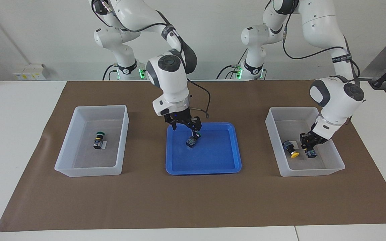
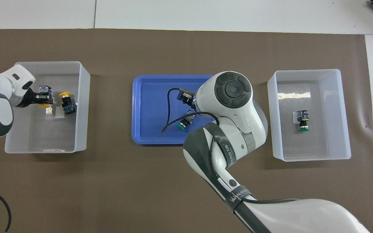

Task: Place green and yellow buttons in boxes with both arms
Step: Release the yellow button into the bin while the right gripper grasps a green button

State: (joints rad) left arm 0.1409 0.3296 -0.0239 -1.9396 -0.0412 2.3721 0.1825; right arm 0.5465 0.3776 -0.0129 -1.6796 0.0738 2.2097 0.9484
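My right gripper (image 1: pixel 185 128) is open and hangs over the blue tray (image 1: pixel 213 160), its fingers above a green button (image 1: pixel 192 140) that lies tilted in the tray. That button also shows in the overhead view (image 2: pixel 184 123). A second green button (image 1: pixel 98 140) lies in the box (image 1: pixel 79 110) at the right arm's end. My left gripper (image 1: pixel 307 143) is down in the other box (image 1: pixel 273 140), shut on a yellow button (image 1: pixel 311 154) at the floor. The second yellow button (image 1: pixel 290 149) lies beside it.
Brown paper covers the table under the two boxes and the tray. In the overhead view my right arm's wrist (image 2: pixel 235 94) covers part of the tray (image 2: pixel 154 97). A white label lies on each box floor.
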